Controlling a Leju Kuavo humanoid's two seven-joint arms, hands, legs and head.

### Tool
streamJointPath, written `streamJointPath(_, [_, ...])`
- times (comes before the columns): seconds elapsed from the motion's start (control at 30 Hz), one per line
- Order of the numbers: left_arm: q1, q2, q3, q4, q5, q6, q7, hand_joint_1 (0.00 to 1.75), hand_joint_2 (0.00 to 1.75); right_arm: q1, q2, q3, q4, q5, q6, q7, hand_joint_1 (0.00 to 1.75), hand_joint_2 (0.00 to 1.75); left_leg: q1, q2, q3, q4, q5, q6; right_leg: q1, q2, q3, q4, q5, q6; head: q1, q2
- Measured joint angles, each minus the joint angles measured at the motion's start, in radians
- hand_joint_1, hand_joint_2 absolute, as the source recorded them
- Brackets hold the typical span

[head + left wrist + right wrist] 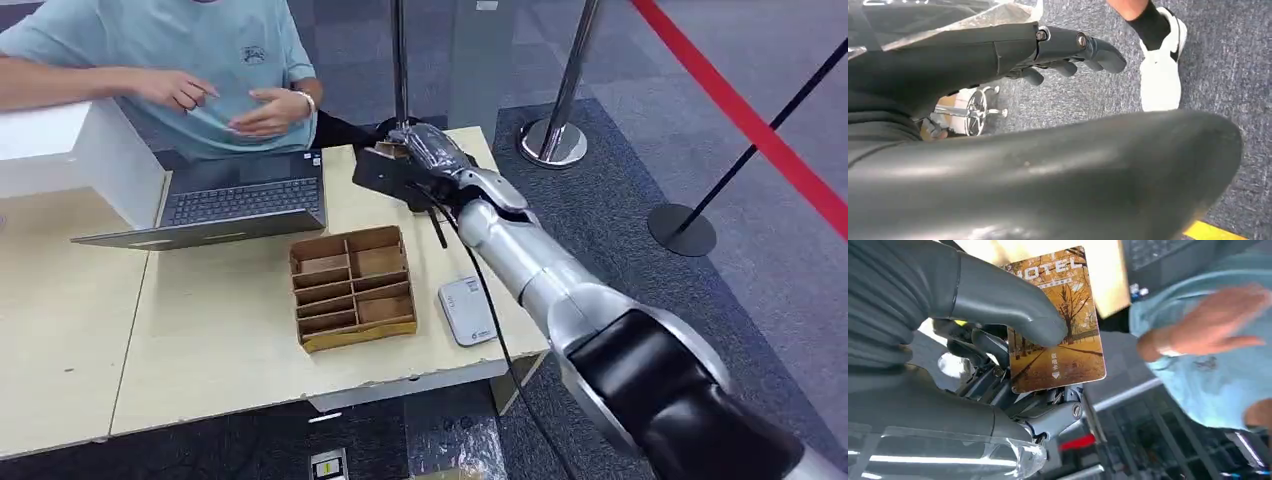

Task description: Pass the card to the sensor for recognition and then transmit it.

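One card is in play, and the right hand [420, 160] has it. From the head view, that hand is stretched out over the far right corner of the table [220, 340], toward the person [180, 60] sitting behind the laptop [240, 195]; the card itself is too small to make out from here. The sensor [467, 310], a small white pad, lies at the near right of the table beside the wooden tray [352, 285], well apart from the hand and on the robot's side of it, so any pass over it would mean drawing the arm back toward the body. In the left wrist view, the left hand [1068, 50] hangs low over the carpet, its fingers stretched out open and holding nothing, far from the action; a person's shoe [1160, 65] stands near. In the right wrist view, the card [1058, 320] is pinched flat between the thick thumb [1008, 305] on its printed face and the darker fingers behind it. Its long axis runs across the thumb, one long edge jutting out a little toward the person's open hand [1208, 325], near it but not touching.
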Motion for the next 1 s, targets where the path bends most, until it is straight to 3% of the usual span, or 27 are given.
streamJointPath(0.23, [-0.001,0.0,-0.006,0.0,-0.017,-0.009,0.019,0.0,0.0,-0.075,0.053,0.006,0.013,0.021,0.027,0.009,1.75,1.75,0.0,0.0,0.0,0.0,0.0,0.0,0.0,0.0,0.0,0.0,0.0,0.0,0.0,0.0])
streamJointPath(0.57, [0.0,0.0,-0.016,0.0,-0.025,-0.015,0.052,0.0,0.0,-0.089,0.093,0.025,0.035,0.043,0.024,0.007,1.75,1.75,0.0,0.0,0.0,0.0,0.0,0.0,0.0,0.0,0.0,0.0,0.0,0.0,0.0,0.0])
streamJointPath(0.6, [0.0,0.0,-0.016,0.0,-0.025,-0.015,0.058,0.0,0.0,-0.089,0.097,0.026,0.037,0.046,0.022,0.007,1.64,1.75,0.0,-0.001,0.0,0.0,0.0,0.0,0.0,0.0,0.0,0.0,0.0,0.0,0.0,0.0])
streamJointPath(0.63, [0.0,0.0,-0.016,0.0,-0.026,-0.015,0.063,0.0,0.0,-0.088,0.1,0.027,0.039,0.048,0.02,0.006,0.3,1.75,0.0,-0.001,0.0,0.0,0.0,0.0,0.0,0.0,0.0,0.0,0.0,0.0,0.0,0.0])
streamJointPath(0.67, [0.0,0.0,-0.017,0.0,-0.026,-0.015,0.066,0.0,0.0,-0.088,0.101,0.028,0.042,0.049,0.017,0.006,0.0,1.75,0.0,0.0,0.0,0.0,0.0,0.0,0.0,0.0,0.0,0.0,0.0,0.0,0.0,0.0])
streamJointPath(1.0, [0.001,0.002,-0.024,0.0,-0.029,-0.016,0.094,0.0,0.0,-0.048,0.109,0.042,0.058,0.066,-0.079,-0.012,0.0,1.75,0.0,0.0,0.0,0.0,0.0,0.0,0.001,0.0,-0.001,0.0,0.0,0.0,0.0,0.0])
